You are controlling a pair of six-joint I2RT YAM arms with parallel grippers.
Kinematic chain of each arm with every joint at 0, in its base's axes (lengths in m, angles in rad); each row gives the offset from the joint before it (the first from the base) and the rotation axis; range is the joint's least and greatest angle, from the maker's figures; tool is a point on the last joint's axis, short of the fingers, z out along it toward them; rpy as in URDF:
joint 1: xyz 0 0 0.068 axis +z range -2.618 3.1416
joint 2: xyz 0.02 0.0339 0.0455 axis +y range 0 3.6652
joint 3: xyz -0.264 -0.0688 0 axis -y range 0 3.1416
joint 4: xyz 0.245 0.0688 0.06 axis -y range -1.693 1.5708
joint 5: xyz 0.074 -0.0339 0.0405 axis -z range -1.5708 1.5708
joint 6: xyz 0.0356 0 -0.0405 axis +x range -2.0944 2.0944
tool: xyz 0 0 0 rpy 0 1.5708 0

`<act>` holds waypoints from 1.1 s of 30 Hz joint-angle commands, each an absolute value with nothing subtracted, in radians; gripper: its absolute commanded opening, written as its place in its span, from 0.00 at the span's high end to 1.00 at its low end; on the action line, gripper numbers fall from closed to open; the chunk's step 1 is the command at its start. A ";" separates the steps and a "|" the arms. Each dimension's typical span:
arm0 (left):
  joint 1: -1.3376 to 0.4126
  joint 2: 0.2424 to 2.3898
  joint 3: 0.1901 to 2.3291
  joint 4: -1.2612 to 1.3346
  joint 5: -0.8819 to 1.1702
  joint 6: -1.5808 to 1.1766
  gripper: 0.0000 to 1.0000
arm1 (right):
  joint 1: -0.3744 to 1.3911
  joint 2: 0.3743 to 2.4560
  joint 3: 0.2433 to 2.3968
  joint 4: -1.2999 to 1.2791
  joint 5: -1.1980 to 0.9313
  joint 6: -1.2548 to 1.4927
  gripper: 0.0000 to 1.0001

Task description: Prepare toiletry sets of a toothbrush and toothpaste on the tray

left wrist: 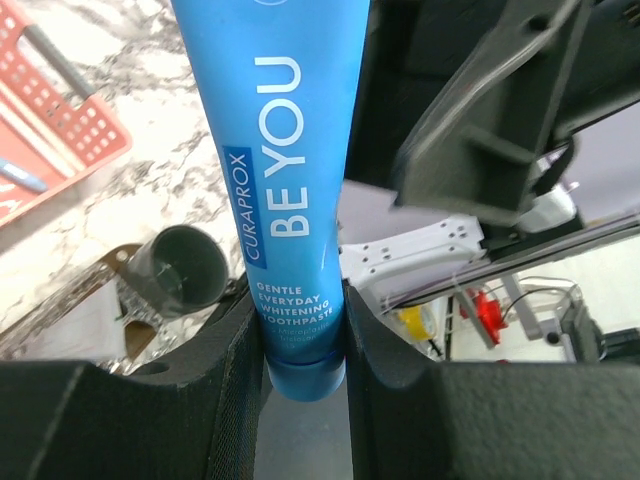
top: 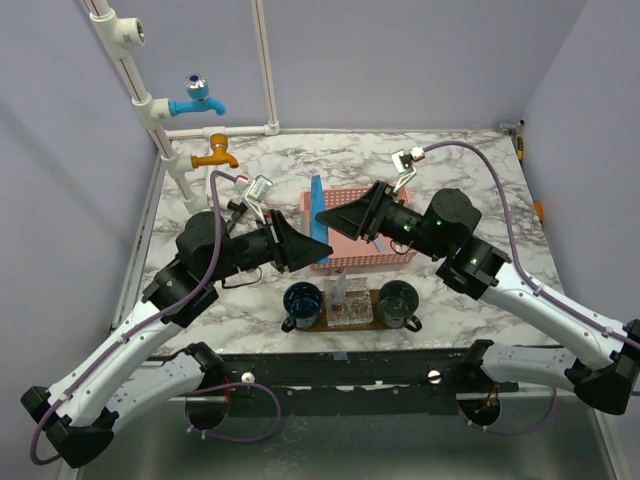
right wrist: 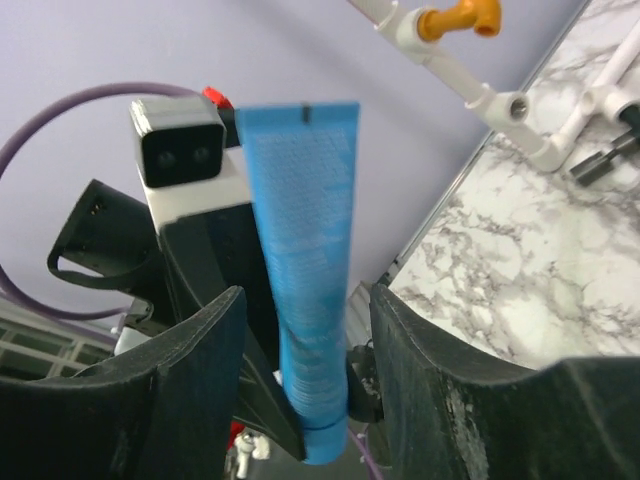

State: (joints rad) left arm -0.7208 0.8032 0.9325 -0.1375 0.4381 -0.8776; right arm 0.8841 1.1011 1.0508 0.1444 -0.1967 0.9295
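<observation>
The toothpaste (top: 317, 200) is a bright blue tube with a blue cap. It is held in the air over the left end of the pink basket (top: 375, 235). My left gripper (top: 322, 248) is shut on its cap end, as the left wrist view (left wrist: 297, 340) shows on the tube (left wrist: 285, 180). My right gripper (top: 322, 215) is open, with its jaws on either side of the tube (right wrist: 305, 300) and a gap on each side (right wrist: 305, 335). The dark brown wooden tray (top: 345, 325) lies near the front edge. A slim light-blue item (left wrist: 20, 175), perhaps a toothbrush, lies in the basket (left wrist: 85, 125).
Two dark mugs (top: 302, 302) (top: 398, 302) and a clear holder (top: 348, 300) stand on the tray. A blue tap (top: 197, 100), an orange tap (top: 215, 155) and white pipes (top: 265, 60) stand at the back left. Walls close the marble table on three sides.
</observation>
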 commanded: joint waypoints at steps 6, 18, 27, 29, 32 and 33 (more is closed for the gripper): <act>-0.720 0.794 0.966 -0.444 0.415 -0.630 1.00 | 0.890 1.102 1.233 -0.193 -0.098 0.736 0.43; -0.916 0.836 1.145 -0.822 0.058 -0.382 1.00 | 0.889 1.241 1.494 -0.632 -0.031 0.598 0.41; -1.069 0.861 1.181 -0.942 -0.158 -0.337 1.00 | 0.889 1.252 1.513 -0.674 -0.225 0.601 0.41; -1.089 0.862 1.187 -0.959 -0.180 -0.328 1.00 | 0.888 1.253 1.514 -0.682 -0.266 0.607 0.41; -1.126 0.864 1.194 -0.975 -0.208 -0.303 1.00 | 0.889 1.263 1.509 -0.689 -0.325 0.611 0.41; -1.138 0.860 1.193 -0.973 -0.210 -0.296 1.00 | 0.888 1.269 1.507 -0.693 -0.338 0.613 0.41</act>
